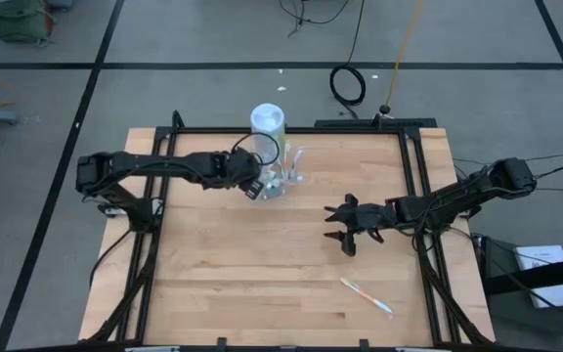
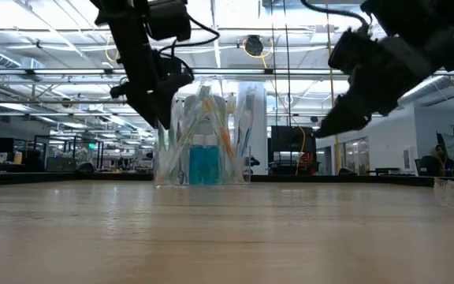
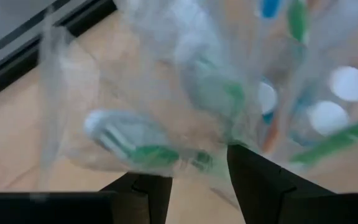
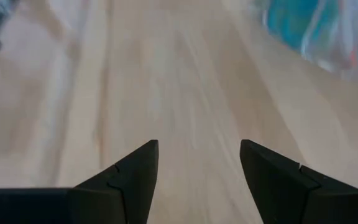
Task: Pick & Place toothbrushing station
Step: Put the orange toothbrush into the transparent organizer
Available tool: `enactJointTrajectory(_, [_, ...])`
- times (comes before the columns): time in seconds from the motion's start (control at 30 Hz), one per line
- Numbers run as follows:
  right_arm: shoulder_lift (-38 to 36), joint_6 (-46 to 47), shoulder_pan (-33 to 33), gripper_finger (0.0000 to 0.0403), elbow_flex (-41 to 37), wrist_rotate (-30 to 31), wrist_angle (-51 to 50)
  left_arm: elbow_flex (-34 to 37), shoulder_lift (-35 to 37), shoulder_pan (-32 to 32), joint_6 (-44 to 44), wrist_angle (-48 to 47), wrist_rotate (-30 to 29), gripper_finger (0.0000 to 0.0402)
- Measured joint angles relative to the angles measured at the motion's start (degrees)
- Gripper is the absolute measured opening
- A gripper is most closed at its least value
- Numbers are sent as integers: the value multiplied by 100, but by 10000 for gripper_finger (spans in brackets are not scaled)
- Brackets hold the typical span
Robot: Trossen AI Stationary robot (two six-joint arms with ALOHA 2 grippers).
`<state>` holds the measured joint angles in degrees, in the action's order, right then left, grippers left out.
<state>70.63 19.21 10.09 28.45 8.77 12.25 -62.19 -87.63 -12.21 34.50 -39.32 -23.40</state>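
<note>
Standing on the wooden bench (image 1: 262,264) near its far edge, the small clear plastic toothbrushing station (image 1: 280,178) remained unlifted, the left hand (image 1: 258,186) spread around it, the right hand (image 1: 345,227) apart and moving.

Both arms are dark, slim and jointed, with black cables trailing off them. The left claw (image 1: 258,185) and right claw (image 1: 345,226) have tapered matte-black fingers.
</note>
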Motion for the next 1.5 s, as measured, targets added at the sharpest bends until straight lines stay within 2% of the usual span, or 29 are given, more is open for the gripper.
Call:
enactJointTrajectory(0.2, [-2, -366, 121, 218, 0, -519, 354, -4, 516, 339, 70, -424, -254, 159])
enactJointTrajectory(0.43, [0, -467, 655, 185, -2, -1193, 342, -4, 1106, 640, 136, -749, -818, 159])
enactJointTrajectory(0.53, [0, 32, 1057, 174, -2, -1201, 377, -4, 1169, 718, 120, -734, -940, 159])
enactJointTrajectory(0.8, [2, 2223, 2137, 169, 0, -1188, -255, -4, 1152, 750, 46, -704, -1001, 159])
enactJointTrajectory(0.97, [348, 3344, 2675, 169, 0, -1162, -552, -4, 1152, 750, 95, -698, -1261, 159])
enactJointTrajectory(1.1, [795, 3613, 2907, 169, 0, -926, -543, -4, 1099, 748, 116, -663, -1271, 159])
enactJointTrajectory(1.23, [1094, 3457, 2945, 169, 12, -723, -417, 0, 1106, 750, 122, -643, -1271, 159])
enactJointTrajectory(1.5, [1441, 3352, 2942, 169, 15, -702, 137, 0, 1102, 750, 140, -645, -1267, 159])
